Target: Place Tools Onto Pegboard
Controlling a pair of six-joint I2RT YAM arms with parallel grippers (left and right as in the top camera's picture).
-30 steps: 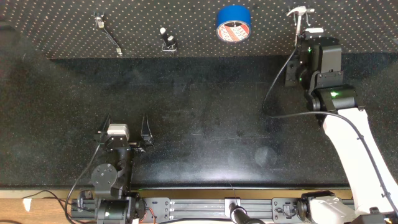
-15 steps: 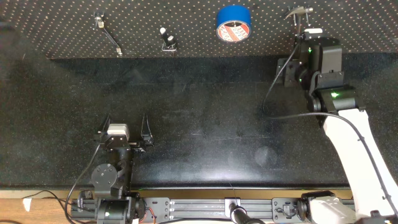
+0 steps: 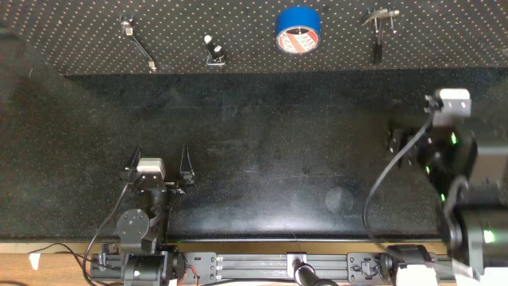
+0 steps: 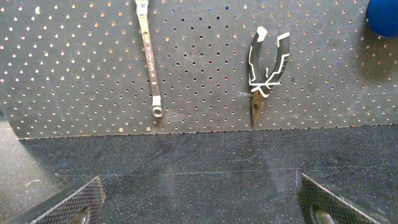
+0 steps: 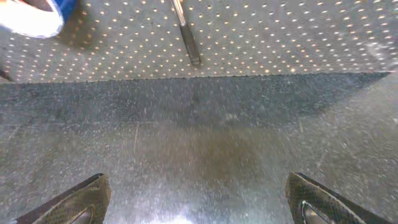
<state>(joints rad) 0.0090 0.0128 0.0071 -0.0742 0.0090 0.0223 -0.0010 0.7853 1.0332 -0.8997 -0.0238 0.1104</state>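
up top, hammer (image 3: 378, 32) on pegboard (image 3: 71, 36)

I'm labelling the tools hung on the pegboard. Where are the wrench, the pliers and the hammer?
wrench (image 4: 150, 59): left wrist view, middle of its shaft.
pliers (image 4: 261, 84): left wrist view, at the pivot.
hammer (image 3: 378, 36): top view, on its handle.

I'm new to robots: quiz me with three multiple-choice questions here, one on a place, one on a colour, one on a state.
1. Where is the hammer? A) on the table B) on the pegboard C) in a gripper
2. What colour is the tape roll? A) blue B) red C) yellow
3. The right gripper is? A) shut on pliers B) shut on a wrench C) open, empty
Answers: B, it hangs on the board; A, plainly blue; C, fingers wide apart, nothing between.
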